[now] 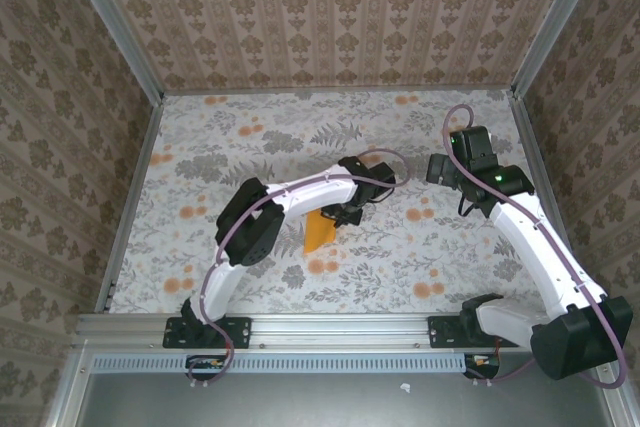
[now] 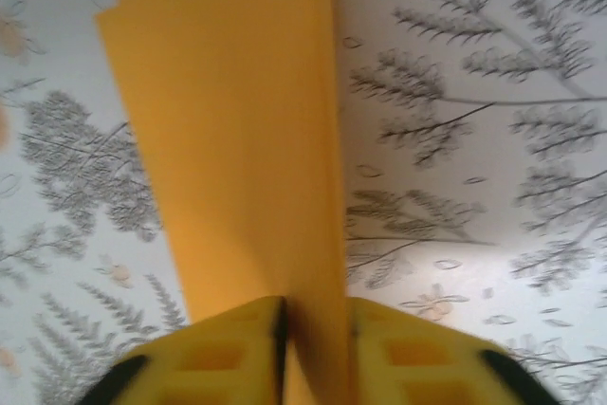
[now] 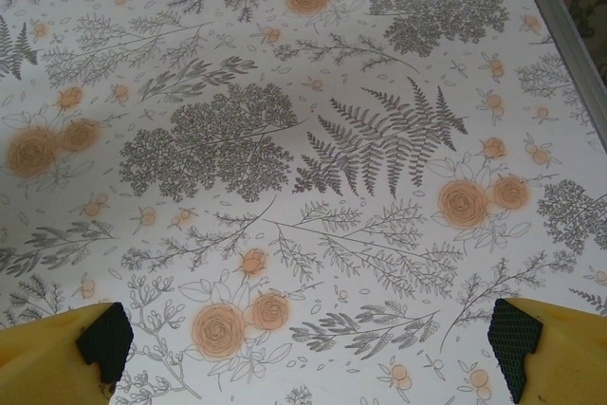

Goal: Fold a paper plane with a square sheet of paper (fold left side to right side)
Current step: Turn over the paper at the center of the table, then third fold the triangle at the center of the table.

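Note:
The square sheet of paper point(image 1: 318, 231) is plain bright orange and folded in half into a narrow strip. It lies on the flowered cloth at mid-table, partly under my left gripper point(image 1: 350, 215). In the left wrist view the paper point(image 2: 237, 139) runs up from between the yellow fingers point(image 2: 218, 358). The left gripper point(image 2: 316, 348) has its jaws a small way apart, with the paper's raised fold standing in the gap. My right gripper point(image 1: 437, 169) hovers to the right of the paper, well apart from it. In its wrist view the right gripper point(image 3: 308, 339) is wide open over bare cloth.
A grey-white cloth point(image 1: 240, 147) printed with ferns and small orange flowers covers the table. Metal frame rails point(image 1: 125, 187) run along the left, right and near edges, and patterned walls stand behind them. The right rail point(image 3: 569, 26) shows in the right wrist view.

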Available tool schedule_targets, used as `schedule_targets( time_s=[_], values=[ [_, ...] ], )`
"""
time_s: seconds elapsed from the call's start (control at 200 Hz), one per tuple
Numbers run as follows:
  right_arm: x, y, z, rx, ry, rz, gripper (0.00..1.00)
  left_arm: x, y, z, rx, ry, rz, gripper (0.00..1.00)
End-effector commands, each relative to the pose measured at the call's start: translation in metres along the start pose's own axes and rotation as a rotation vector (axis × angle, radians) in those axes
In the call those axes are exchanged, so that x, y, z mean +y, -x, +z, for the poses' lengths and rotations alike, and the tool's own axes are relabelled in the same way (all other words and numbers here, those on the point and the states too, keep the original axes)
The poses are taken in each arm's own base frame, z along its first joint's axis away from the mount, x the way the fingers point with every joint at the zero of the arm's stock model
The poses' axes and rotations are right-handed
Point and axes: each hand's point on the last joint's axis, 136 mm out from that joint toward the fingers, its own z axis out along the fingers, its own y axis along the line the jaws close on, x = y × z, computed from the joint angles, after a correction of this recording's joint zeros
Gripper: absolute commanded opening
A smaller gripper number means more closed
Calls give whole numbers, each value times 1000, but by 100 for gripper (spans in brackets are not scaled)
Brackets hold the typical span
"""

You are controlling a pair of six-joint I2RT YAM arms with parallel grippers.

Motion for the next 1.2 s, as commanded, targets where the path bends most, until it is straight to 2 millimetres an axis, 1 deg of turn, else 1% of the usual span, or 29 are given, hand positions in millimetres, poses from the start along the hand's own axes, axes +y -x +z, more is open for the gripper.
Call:
schedule_targets(
  time_s=[0.0,0.085,0.12,0.21,0.27,0.305,0.415,0.485,0.495,0.525,0.585,0.635,0.725,0.825,0.925,1.005,1.055,1.1,1.145,1.195],
  values=[
    [4,-7,4,39,27,-10,100,-27,9,-7,16,-189,10,36],
    [16,-11,8,61,82,-12,100,-34,15,-19,-14,-278,17,45],
    [23,-12,9,69,122,-17,100,-38,19,-29,-37,-339,23,48],
    [45,-17,11,103,240,-16,100,-35,30,-51,-105,-450,5,56],
    [64,-22,12,137,333,-7,99,-22,36,-66,-148,-509,-27,61],
    [75,-26,13,162,388,4,97,-14,38,-72,-169,-542,-48,63],
    [109,-39,16,244,541,40,89,23,42,-83,-225,-623,-146,65],
    [125,-50,19,294,596,45,86,47,37,-77,-232,-642,-203,66],
    [130,-46,19,276,613,43,86,49,37,-76,-231,-647,-209,66],
    [138,-48,19,278,640,38,86,56,35,-74,-229,-667,-227,66],
    [148,-54,17,275,664,20,86,66,28,-63,-199,-705,-273,67],
    [158,-58,14,266,682,-13,87,70,23,-54,-178,-747,-306,66],
    [168,-68,8,238,669,-113,91,68,18,-44,-138,-800,-348,66],
    [177,-86,1,215,658,-224,94,62,12,-28,-79,-810,-379,65],
    [187,-108,-7,194,665,-336,96,59,7,-11,-36,-795,-417,63],
    [196,-130,-13,176,657,-459,98,56,6,0,-10,-793,-437,61],
    [201,-144,-16,161,648,-542,99,53,5,6,7,-795,-442,57],
    [204,-155,-18,146,638,-612,100,51,4,11,19,-795,-450,51],
    [208,-166,-20,128,630,-683,100,50,4,13,24,-798,-457,48],
    [214,-175,-22,101,623,-754,100,50,5,15,26,-798,-468,39]
  ],
)
